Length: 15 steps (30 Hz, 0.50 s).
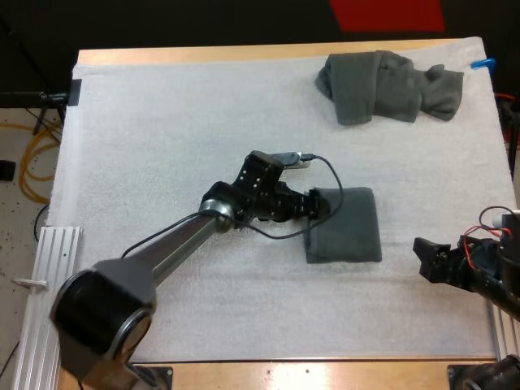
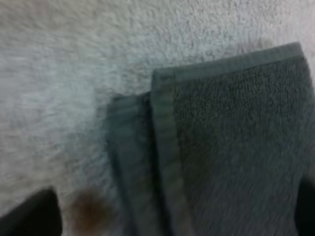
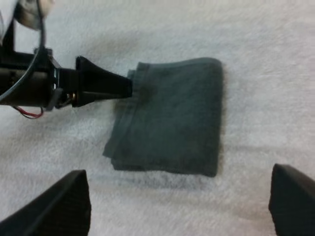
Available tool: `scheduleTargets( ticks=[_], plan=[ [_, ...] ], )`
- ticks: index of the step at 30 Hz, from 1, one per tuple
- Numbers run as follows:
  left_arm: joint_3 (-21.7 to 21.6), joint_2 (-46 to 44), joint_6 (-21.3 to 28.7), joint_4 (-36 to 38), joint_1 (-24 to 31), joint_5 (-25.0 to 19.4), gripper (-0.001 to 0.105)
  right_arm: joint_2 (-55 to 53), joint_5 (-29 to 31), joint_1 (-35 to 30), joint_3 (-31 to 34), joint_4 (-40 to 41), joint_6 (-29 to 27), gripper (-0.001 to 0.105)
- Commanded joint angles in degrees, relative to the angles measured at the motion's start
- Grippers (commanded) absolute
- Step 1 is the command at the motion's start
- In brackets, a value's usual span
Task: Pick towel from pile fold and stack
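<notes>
Left arm stretched low across the white mat [image 1: 162,122], left gripper [image 1: 319,206] at the folded towel [image 1: 345,225] edge, fingers [image 2: 29,216] spread wide over its layered hem, gripping nothing, right gripper [image 1: 423,258] parted wide, well clear of the towel, high view adding the crumpled towel [image 1: 390,85] at the far right.

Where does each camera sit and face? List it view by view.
High view: high above the table, facing almost straight down on the mat; left gripper at the folded towel, right gripper farther right.
Left wrist view: on the left arm, looking down at that towel's edge; own fingers apart.
Right wrist view: on the right arm, looking down at the towel; own fingers apart.
Shared: the folded towel.
</notes>
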Motion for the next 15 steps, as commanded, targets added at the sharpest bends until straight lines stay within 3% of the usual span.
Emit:
scheduleTargets(
  ticks=[1,11,13,15],
  plan=[
    [-1.04,0.57,-1.43,1.19,-0.55,2.39,0.091,-0.18,1.16,-0.19,-0.60,0.17,-0.13,0.072],
    [-2.77,4.17,-7.06,3.24,-5.28,4.47,0.091,-0.18,-0.35,-0.19,-0.60,0.05,-1.48,0.072],
    [-2.82,4.48,-7.49,3.31,-6.00,4.07,0.087,-0.18,-2.32,-0.19,-0.60,0.05,-1.47,0.072],
    [-2.82,4.73,-7.46,3.20,-6.33,4.09,0.075,-0.18,-4.11,-0.19,-0.60,0.05,-1.47,0.072]
  ],
)
